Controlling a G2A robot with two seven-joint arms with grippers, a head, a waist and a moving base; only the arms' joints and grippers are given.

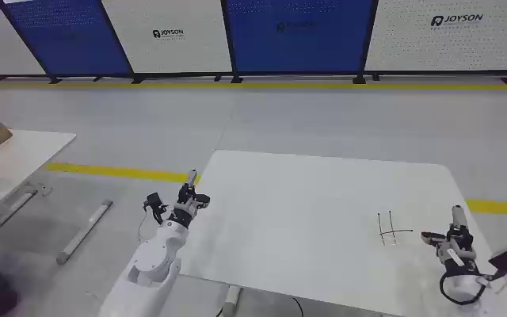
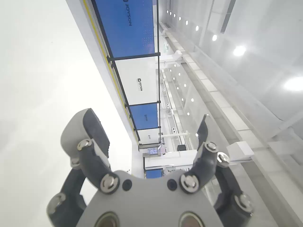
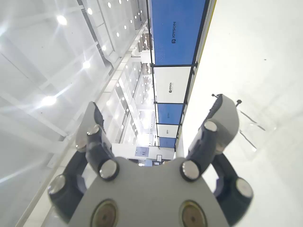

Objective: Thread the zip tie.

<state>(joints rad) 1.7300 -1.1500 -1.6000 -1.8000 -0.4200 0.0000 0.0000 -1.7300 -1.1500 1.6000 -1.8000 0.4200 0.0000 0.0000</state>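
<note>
Thin black zip ties (image 1: pixel 390 229) lie crossed on the white table (image 1: pixel 317 222) near its right front corner. In the right wrist view the zip ties (image 3: pixel 246 124) lie on the table just beyond one finger. My right gripper (image 1: pixel 453 226) (image 3: pixel 156 109) is at the table's right front edge, a short way right of the ties, open and holding nothing. My left gripper (image 1: pixel 192 189) (image 2: pixel 149 124) hangs at the table's left edge, far from the ties, open with nothing between its fingers.
The white table has a rounded outline and bare surface left of the ties. Blue and white partition panels (image 1: pixel 238 36) stand along the far floor behind a yellow line. Another table's corner (image 1: pixel 24 154) sits at far left.
</note>
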